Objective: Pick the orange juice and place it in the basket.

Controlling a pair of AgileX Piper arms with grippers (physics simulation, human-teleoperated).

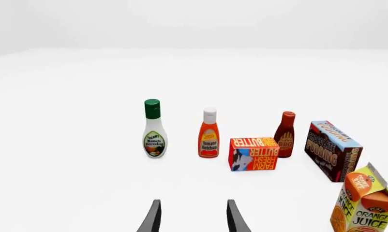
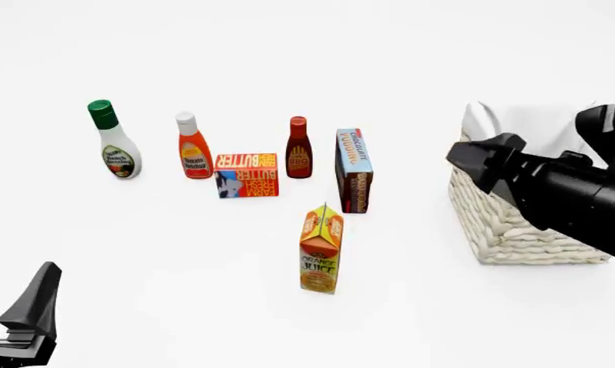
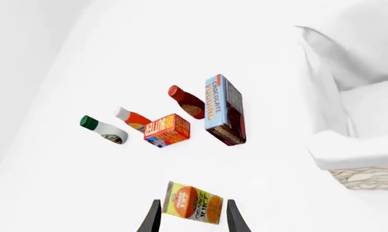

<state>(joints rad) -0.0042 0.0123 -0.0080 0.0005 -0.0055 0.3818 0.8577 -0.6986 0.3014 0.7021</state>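
**Carton awaits pickup as right arm lines up**

Orange juice (image 2: 321,249) stands upright on the table, alone in front of the row of groceries, with the chocolate pudding box (image 2: 353,170) just behind it and the basket (image 2: 512,230) well off to its right. From my seat at the controls, the right gripper (image 3: 191,218) has its fingers spread apart with the carton framed between their tips, nothing held yet. The left gripper (image 1: 191,216) is likewise parted and empty, parked near the table's near-left corner.

I judge the carton stiff, light and smooth-sided; being tall and narrow, it could tip if nudged. I would take it across the flat side panels at mid-height, below the sloped gable.

The right arm covers much of the basket in the front view, so its interior is barely visible. The right gripper's fingertips never appear there, leaving its height above the carton unclear.
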